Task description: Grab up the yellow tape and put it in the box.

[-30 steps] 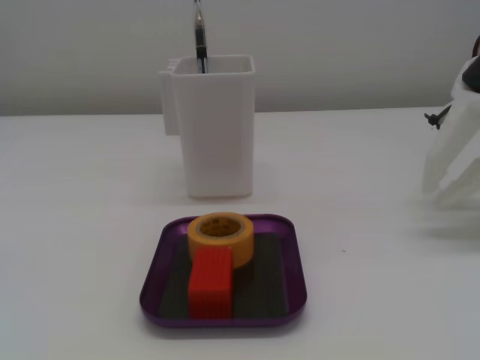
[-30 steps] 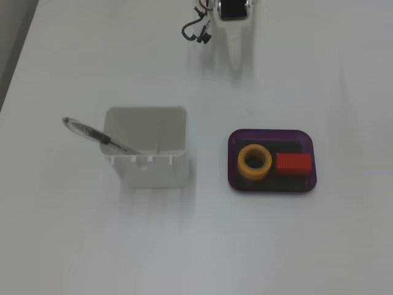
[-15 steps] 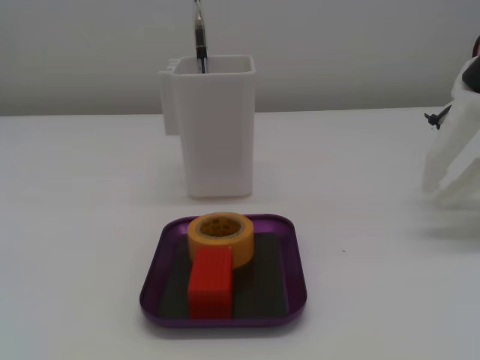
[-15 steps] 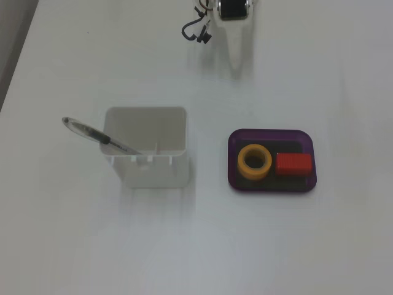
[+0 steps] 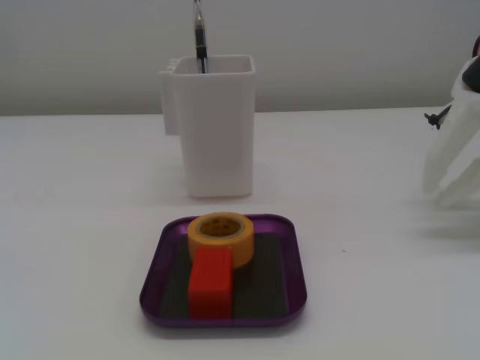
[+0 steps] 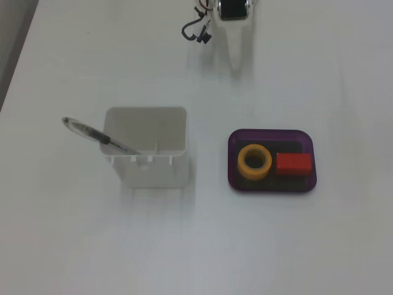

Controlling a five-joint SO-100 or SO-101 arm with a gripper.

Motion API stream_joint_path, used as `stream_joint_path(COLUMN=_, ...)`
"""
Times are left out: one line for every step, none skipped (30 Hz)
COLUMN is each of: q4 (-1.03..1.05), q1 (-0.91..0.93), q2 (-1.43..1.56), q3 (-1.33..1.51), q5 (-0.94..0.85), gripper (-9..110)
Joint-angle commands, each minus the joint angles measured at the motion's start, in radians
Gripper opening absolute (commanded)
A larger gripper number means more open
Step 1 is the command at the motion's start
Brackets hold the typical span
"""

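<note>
White table (image 6: pixel 73 246): I see the yellow tape (image 5: pixel 220 235) lying inside the box (image 5: pixel 295 277), touching a red block (image 5: pixel 209 283); gripper (image 6: pixel 236 56) state, can't tell.

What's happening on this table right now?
Nothing is being handled. The yellow-orange ring of tape lies flat inside the shallow purple tray, beside a red block. The white robot arm's gripper is well away from it. A tall white container holding a pen stands nearby.
</note>
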Motion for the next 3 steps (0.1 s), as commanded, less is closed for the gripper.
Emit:
stream_joint_path(q4=-0.009, q1=0.0, q2=0.098, q3=0.009, q5=0.003, gripper=0)
stream_joint_path(q4=-0.009, q1=0.0, q2=0.098, q3=0.009, q5=0.003, gripper=0)
stream_joint_path(q4=-0.009, q1=0.0, q2=0.098, q3=0.009, q5=0.003, gripper=0)
